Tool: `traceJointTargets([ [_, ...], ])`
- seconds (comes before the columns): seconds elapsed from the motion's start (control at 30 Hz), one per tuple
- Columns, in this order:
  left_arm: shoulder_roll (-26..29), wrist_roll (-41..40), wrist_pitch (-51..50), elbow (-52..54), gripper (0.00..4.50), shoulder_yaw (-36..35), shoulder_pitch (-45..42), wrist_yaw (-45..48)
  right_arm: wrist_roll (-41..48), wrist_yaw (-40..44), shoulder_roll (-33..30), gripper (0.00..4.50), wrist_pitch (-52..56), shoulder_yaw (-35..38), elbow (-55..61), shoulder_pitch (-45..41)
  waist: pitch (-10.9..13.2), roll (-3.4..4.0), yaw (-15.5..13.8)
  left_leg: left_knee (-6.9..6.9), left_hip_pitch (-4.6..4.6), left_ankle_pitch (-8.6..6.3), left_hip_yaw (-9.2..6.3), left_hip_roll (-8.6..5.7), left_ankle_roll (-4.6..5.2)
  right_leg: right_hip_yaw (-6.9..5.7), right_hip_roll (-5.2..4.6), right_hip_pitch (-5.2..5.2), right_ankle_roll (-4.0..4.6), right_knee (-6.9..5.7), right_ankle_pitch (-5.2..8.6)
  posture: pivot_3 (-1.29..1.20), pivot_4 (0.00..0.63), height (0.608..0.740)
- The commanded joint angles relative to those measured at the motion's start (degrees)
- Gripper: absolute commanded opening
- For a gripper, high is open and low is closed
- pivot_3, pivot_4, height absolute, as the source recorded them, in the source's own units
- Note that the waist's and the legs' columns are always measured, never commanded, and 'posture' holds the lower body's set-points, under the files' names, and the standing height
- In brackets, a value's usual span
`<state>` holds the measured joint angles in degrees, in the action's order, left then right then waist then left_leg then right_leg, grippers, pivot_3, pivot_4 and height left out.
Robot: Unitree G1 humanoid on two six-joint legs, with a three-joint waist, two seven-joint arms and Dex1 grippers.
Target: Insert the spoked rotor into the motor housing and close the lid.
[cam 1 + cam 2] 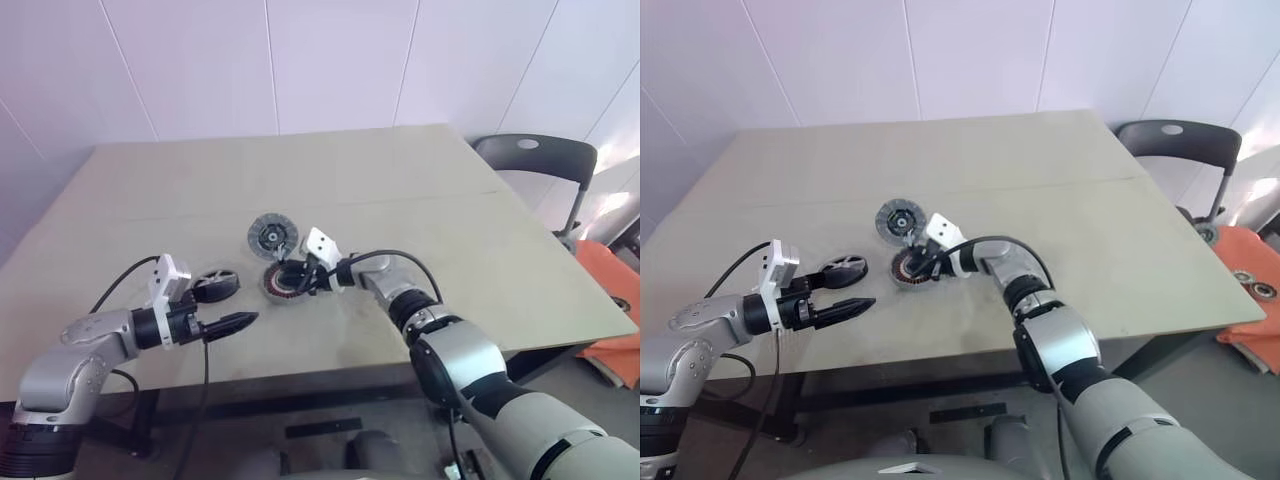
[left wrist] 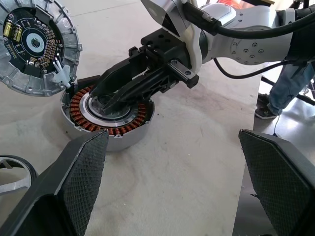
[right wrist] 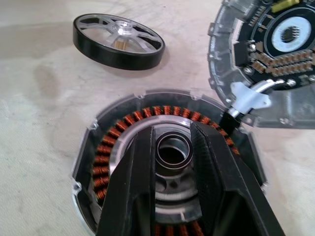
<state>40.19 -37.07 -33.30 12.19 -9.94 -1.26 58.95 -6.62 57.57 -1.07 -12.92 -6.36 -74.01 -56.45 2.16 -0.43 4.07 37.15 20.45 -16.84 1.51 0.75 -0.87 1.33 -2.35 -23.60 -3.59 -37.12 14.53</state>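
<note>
The motor housing (image 1: 283, 281) is sitting near the middle of the beige counter (image 1: 420, 200), slightly left of the frame's centre in the head views, its ring of copper-red windings facing up. The right claw (image 3: 173, 147) is reaching into it from the right, its two black fingers (image 3: 140, 172) standing a little apart on either side of the raised dark hub ring at the housing's centre, pressing close against it; whether they are truly gripping it is hard to tell. The lid (image 1: 272, 235) is lying flat just above the housing in the frame, touching or nearly touching its rim, its circuit-board side showing upward in the wrist views. The spoked rotor (image 1: 216, 284) is resting on the counter just left of the housing, apart from it, silver spokes up inside a dark rim. The left claw (image 1: 232, 322) is hovering at the lower left, below the rotor, its jaws spread wide and holding nothing, pointing toward the housing
</note>
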Motion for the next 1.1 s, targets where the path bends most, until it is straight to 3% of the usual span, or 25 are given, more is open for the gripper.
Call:
traceJointTargets([
  [0.03, 0.4, -1.1, 0.2, 0.6, 4.50, -1.4, -1.1, 0.3, -0.4, 0.7, -0.4, 0.72, -0.7, -0.2, 0.5, -0.7, 0.0, 0.00, 0.0, 0.00, 0.00, 0.00, 0.00, 0.00, 0.00, 0.00, 0.00, 0.00, 0.00, 0.00, 0.00, 0.00, 0.000, 0.740],
  [0.83, -0.5, -1.3, 0.4, 1.3, 4.50, -1.4, -0.2, -0.8, -1.0, 0.9, -0.1, 0.72, -1.2, -0.1, 0.5, 0.1, 0.0, -0.01, 0.0, 0.02, -0.06, 0.00, 0.00, -0.01, 0.01, -0.01, 0.02, 0.06, -0.01, 0.00, 0.00, 0.00, 0.000, 0.740],
  [1.0, -0.5, -1.3, 0.5, 1.3, 4.50, -1.4, -0.1, -0.8, -1.6, -0.5, -0.1, 2.27, -1.3, -0.5, 0.5, 0.3, 0.0, -0.02, 0.0, 0.02, -0.07, 0.00, 0.00, 0.00, 0.01, -0.01, 0.02, 0.08, -0.01, -0.01, 0.00, 0.00, 0.000, 0.740],
  [1.1, -0.5, -1.4, 0.5, 1.2, 4.50, -1.4, -0.1, -0.8, -1.7, 0.1, -0.2, 2.27, -1.4, -0.7, 0.5, 0.5, 0.0, -0.02, 0.0, 0.02, -0.08, 0.00, 0.00, -0.01, 0.01, -0.01, 0.02, 0.09, -0.01, 0.00, 0.00, 0.00, 0.000, 0.740],
])
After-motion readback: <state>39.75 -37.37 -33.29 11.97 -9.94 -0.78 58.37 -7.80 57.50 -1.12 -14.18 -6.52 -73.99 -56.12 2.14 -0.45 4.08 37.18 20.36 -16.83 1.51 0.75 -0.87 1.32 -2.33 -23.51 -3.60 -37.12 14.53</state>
